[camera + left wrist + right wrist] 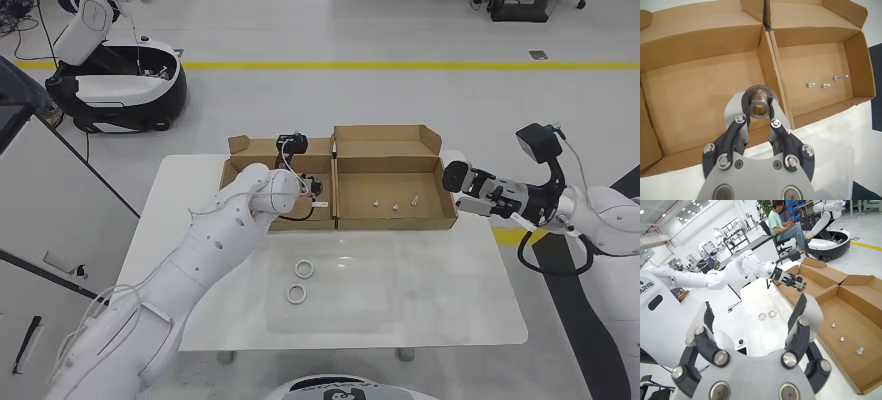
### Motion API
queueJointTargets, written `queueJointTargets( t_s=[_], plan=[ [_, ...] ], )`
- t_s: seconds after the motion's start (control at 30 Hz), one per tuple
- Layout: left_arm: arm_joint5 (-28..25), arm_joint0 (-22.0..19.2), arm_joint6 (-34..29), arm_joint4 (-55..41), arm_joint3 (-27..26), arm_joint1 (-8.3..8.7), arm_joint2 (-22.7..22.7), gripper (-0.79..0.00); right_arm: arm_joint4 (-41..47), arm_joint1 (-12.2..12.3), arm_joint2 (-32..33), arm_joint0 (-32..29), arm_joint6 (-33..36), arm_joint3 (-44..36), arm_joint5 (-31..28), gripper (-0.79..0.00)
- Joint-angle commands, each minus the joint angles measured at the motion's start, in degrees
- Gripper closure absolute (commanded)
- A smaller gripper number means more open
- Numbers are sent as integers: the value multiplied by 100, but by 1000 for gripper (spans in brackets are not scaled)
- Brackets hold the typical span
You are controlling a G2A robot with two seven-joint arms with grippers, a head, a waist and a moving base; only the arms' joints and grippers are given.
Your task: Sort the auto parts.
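- Desk (470,290): white, and it carried two open cardboard boxes side by side at its far edge, with a clear tray nearer the robot.
- Left arm (230,225): it reached over the left box. Its jaws were closed on a flanged bushing.
- Right arm (520,200): it stood off the outer end of the right box. Its jaws were spread wide and held nothing.
- Left box (696,85): the floor seen from the left wrist was bare cardboard, so this box was judged not yet to have received a part.
- Right box (810,62): it touched the left box along one shared wall and held three bolts, so the bolt group was judged already sorted.
- Clear tray (360,290): it lay on the desk just in front of the boxes and held two rings, which were judged still to be sorted.
- Flanged bushing (758,103): it was gripped by its sleeve and held in the air over the left box, close to the shared wall. It was judged to be partway through its transfer, with the release still to come.
- Rings (304,268) (296,294): the two lay flat, near each other, at the tray's left end.
- Bolts (810,85) (825,85) (840,77): the three lay in a loose row on the right box floor, apart from one another.
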Motion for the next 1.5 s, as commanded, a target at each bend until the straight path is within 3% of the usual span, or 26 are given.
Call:
queueJointTargets(
  t_s=[0.0,0.67,1.17,1.2,1.23,1.27,1.47],
  plan=[
    [17,-96,17,7,163,-69,111,0,0,0,0,0,0,0,0,-785],
    [-241,-925,259,-43,2388,-882,952,0,0,0,0,0,0,0,0,-785],
    [-521,-1134,217,65,3446,-1321,1198,0,0,0,0,0,0,0,0,-785],
    [-548,-1147,226,72,3499,-1336,1193,-154,0,0,0,0,0,0,0,-785],
    [-567,-1159,233,74,3536,-1351,1185,-539,0,0,0,0,0,0,0,-785],
    [-581,-1169,235,74,3564,-1365,1177,-779,0,0,0,0,0,0,0,-785],
    [-596,-1229,269,124,3687,-1405,1093,-785,0,0,0,0,0,0,0,-785]
  ],
)
